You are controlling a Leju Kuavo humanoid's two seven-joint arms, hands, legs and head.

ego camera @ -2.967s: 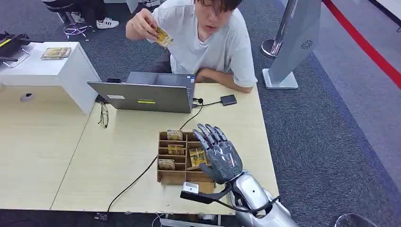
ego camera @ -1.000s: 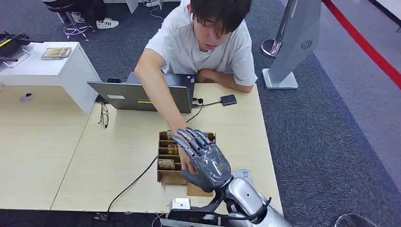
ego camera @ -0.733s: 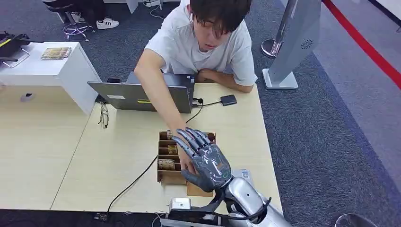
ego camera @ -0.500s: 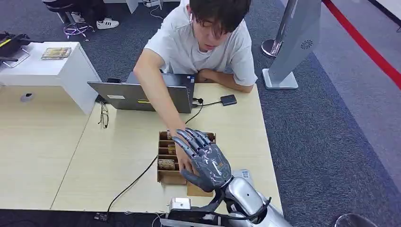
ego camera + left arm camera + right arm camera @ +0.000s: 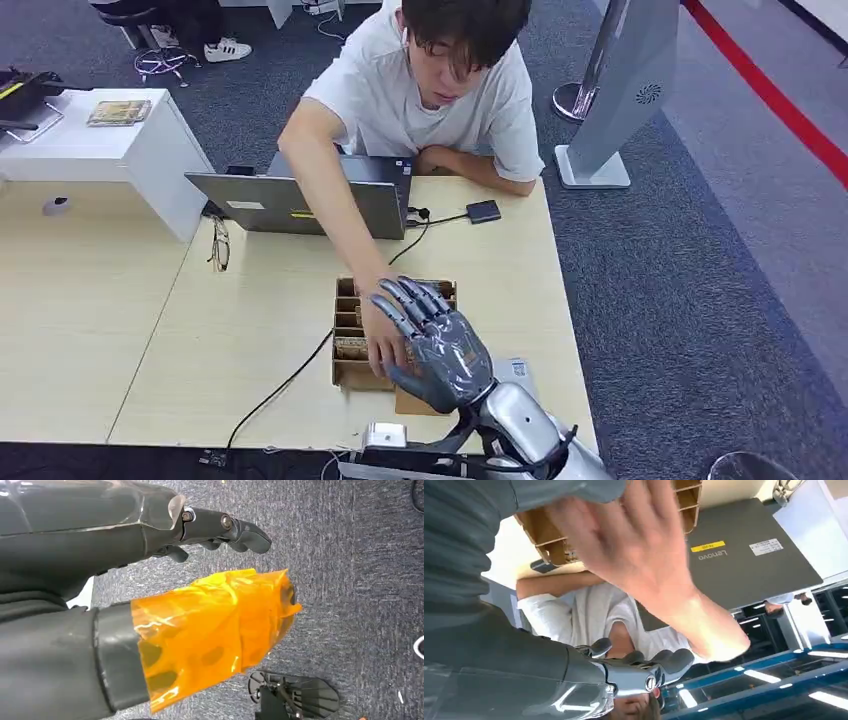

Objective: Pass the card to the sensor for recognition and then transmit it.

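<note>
Head view: right hand [image 5: 440,345] hovers w/ fingers [image 5: 400,302] spread, empty, over box [image 5: 345,372] on tabletop [image 5: 250,330], prob. waiting while person's hand [image 5: 381,340] reaches in for card; left hand [image 5: 220,527] hangs, fingers open, empty.

A compartmented cardboard card box [image 5: 345,372] is seen on the near part of the wooden table, right of centre, its slots running in rows. One card [image 5: 351,347] — yellowish, printed — is stood in a near left slot, its face turned up toward the camera. Most of the box's right side is covered by a person's hand and the robot's right hand [image 5: 441,345], which is held above it with fingers spread and nothing gripped. Other cards cannot be made out.
</note>
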